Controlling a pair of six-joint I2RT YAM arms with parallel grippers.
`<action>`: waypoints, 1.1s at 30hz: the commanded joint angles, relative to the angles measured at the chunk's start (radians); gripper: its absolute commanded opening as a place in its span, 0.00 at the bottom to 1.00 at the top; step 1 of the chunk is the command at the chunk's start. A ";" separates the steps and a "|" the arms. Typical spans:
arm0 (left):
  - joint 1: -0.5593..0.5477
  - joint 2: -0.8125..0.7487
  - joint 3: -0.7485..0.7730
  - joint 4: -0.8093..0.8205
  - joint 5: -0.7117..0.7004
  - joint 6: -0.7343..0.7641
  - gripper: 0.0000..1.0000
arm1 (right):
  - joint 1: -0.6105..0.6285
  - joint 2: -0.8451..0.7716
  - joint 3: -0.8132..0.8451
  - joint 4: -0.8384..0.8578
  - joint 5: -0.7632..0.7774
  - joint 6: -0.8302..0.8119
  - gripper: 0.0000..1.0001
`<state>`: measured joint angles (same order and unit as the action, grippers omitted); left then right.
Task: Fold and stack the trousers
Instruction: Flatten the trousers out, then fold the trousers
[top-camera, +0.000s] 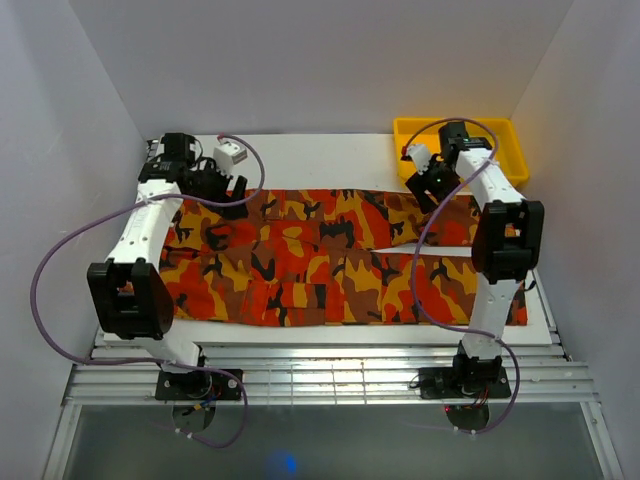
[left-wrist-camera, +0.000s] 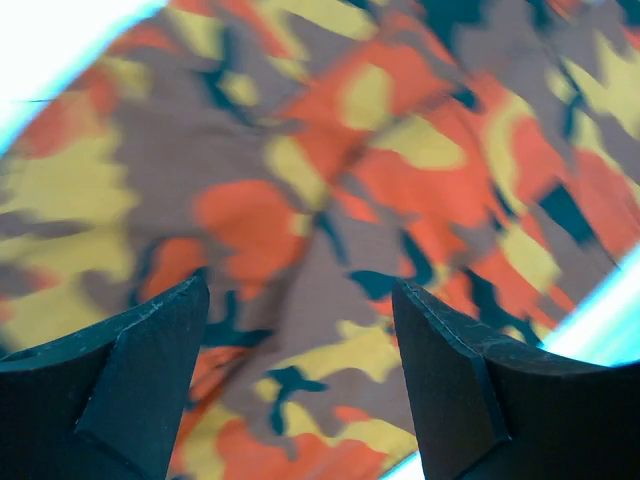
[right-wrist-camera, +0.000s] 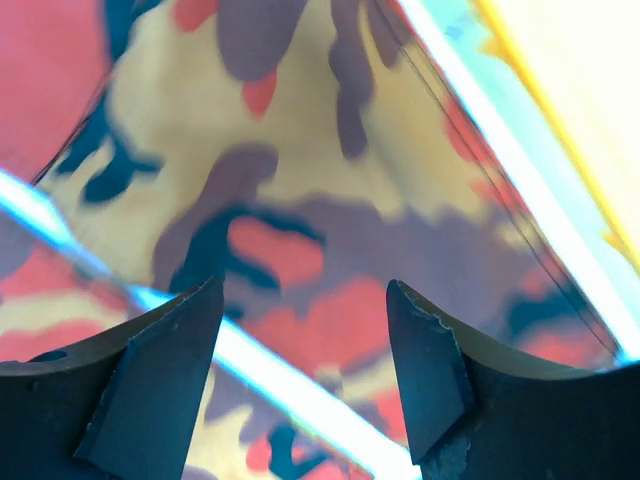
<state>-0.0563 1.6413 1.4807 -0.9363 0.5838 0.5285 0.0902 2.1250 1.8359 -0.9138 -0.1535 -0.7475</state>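
Observation:
The camouflage trousers (top-camera: 320, 255) lie spread flat across the table, waist at the left, both legs running right with a narrow gap between them. My left gripper (top-camera: 225, 190) is open well above the far left part of the trousers (left-wrist-camera: 330, 200), with nothing between its fingers. My right gripper (top-camera: 432, 185) is open just above the far leg near its right end (right-wrist-camera: 330, 240), by the gap between the legs, and is also empty.
A yellow plastic tray (top-camera: 510, 140) stands at the back right, just behind my right gripper, and its edge shows in the right wrist view (right-wrist-camera: 560, 110). The white table board (top-camera: 320, 155) ends a little past the trousers on every side.

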 joint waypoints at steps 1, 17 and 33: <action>0.038 0.007 -0.029 0.082 -0.146 -0.105 0.85 | -0.018 -0.204 -0.123 -0.030 -0.031 -0.042 0.71; 0.217 0.604 0.288 0.255 -0.273 -0.309 0.81 | -0.231 -0.545 -0.817 -0.080 0.068 -0.266 0.51; 0.461 0.036 0.239 -0.243 0.023 0.189 0.98 | -0.458 -0.799 -0.710 -0.223 -0.015 -0.751 0.78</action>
<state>0.3141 1.9392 1.7565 -0.9646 0.5011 0.4622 -0.3351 1.4616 1.1751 -0.9977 -0.1486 -1.2045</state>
